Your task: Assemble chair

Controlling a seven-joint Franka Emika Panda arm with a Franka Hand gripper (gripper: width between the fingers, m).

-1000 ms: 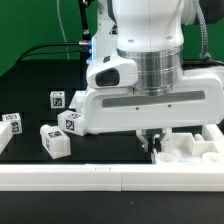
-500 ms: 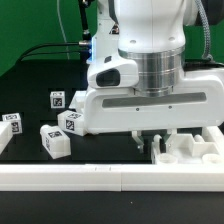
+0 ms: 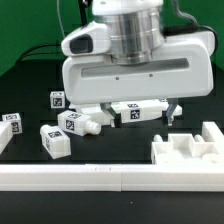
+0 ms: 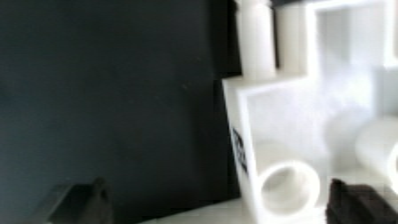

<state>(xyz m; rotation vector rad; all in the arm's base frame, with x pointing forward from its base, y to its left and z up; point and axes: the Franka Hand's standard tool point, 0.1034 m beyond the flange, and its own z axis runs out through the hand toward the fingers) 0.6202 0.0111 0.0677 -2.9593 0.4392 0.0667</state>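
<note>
Exterior view, whole scene. The robot arm (image 3: 135, 60) fills the upper middle, and its gripper (image 3: 140, 116) hangs clear above the black table (image 3: 120, 150). Its two dark fingers (image 3: 172, 112) stand wide apart with nothing clamped between them.

The chair is in loose white parts on the table. The boxy seat frame (image 3: 190, 150) sits at the exterior view's right, just behind the long white rail (image 3: 80, 178) that runs along the front edge. It is lower than the gripper and apart from it. A tagged bar (image 3: 132, 112) shows in the gap between the fingers. It seems to lie on the table beyond them, and neither finger presses on it.

At the exterior view's left lie four more tagged pieces, all well apart from the gripper:
- a pegged piece (image 3: 78, 122) just beside the bar
- a block (image 3: 55, 140) in front of the pegged piece
- a small cube (image 3: 57, 99) farther back
- an end piece (image 3: 10, 122) at the picture's edge

Wrist view, looking down past the tool. The two dark fingertips (image 4: 80, 200) are spread wide over the dark table. Below them is a blurred white part (image 4: 311, 110) with a round hole (image 4: 285, 185) and a slim peg (image 4: 262, 40). It is too blurred to tell which chair part it is
</note>
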